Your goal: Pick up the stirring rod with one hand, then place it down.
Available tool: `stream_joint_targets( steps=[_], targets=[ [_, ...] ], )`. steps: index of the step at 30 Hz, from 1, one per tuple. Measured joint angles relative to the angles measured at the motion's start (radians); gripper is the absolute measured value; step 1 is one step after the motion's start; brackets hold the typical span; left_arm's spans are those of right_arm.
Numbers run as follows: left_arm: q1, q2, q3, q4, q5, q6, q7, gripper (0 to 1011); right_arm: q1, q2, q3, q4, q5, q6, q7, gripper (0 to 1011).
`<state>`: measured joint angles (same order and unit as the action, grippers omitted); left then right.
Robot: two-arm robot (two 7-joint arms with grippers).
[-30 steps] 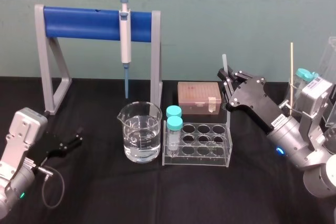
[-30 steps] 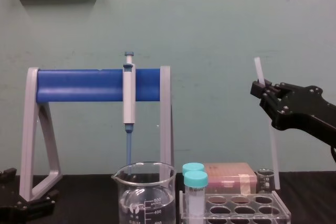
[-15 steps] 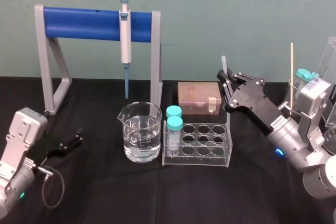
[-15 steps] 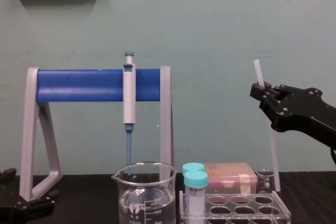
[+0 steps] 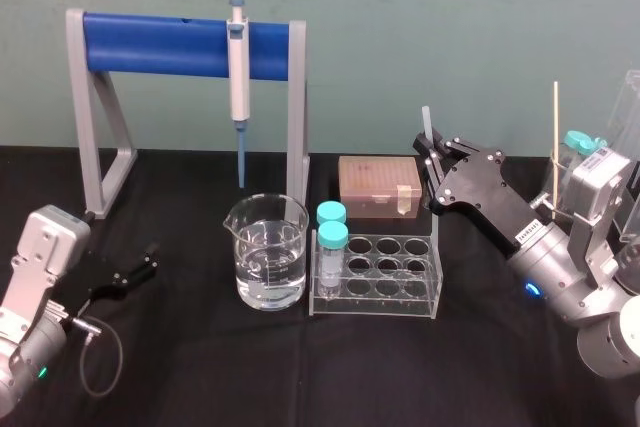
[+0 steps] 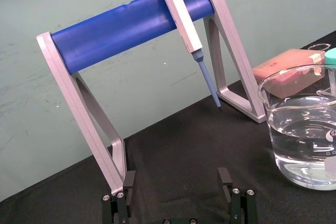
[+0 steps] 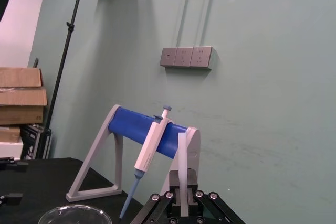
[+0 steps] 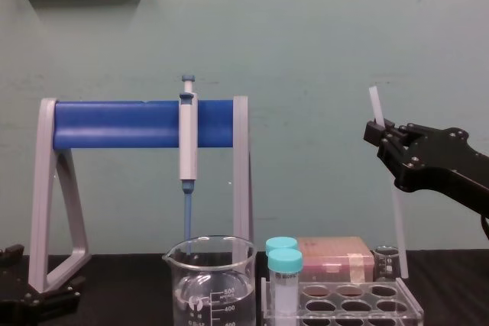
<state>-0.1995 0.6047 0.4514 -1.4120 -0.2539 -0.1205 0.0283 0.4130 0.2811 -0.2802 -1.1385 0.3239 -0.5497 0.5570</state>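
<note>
The stirring rod (image 5: 425,119) is a thin translucent-white stick held upright in the air above the back right corner of the tube rack (image 5: 385,272). My right gripper (image 5: 432,152) is shut on it near its upper end. In the chest view the stirring rod (image 8: 397,227) hangs below the right gripper (image 8: 380,129), its lower tip near a small beaker (image 8: 387,259). From the right wrist, the rod (image 7: 183,166) stands between the fingers (image 7: 191,184). My left gripper (image 5: 130,272) rests low at the table's left, open and empty, its fingers (image 6: 224,174) spread.
A grey-and-blue pipette (image 5: 238,67) hangs on the blue-barred stand (image 5: 160,44) at the back. A beaker of water (image 5: 267,265) stands left of the rack, which holds two teal-capped tubes (image 5: 331,237). Behind the rack is a pink tip box (image 5: 377,185). A pale thin stick (image 5: 555,137) rises at far right.
The right gripper and the rod have sunk very slightly. Nothing else has moved.
</note>
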Motion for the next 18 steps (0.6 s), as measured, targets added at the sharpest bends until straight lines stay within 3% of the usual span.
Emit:
stream_joint_targets(
  steps=[18],
  targets=[
    [0.000,0.000,0.000,0.000,0.000,0.000,0.000,1000,0.001,0.000,-0.001,0.001,0.001,-0.001,0.001,71]
  ],
)
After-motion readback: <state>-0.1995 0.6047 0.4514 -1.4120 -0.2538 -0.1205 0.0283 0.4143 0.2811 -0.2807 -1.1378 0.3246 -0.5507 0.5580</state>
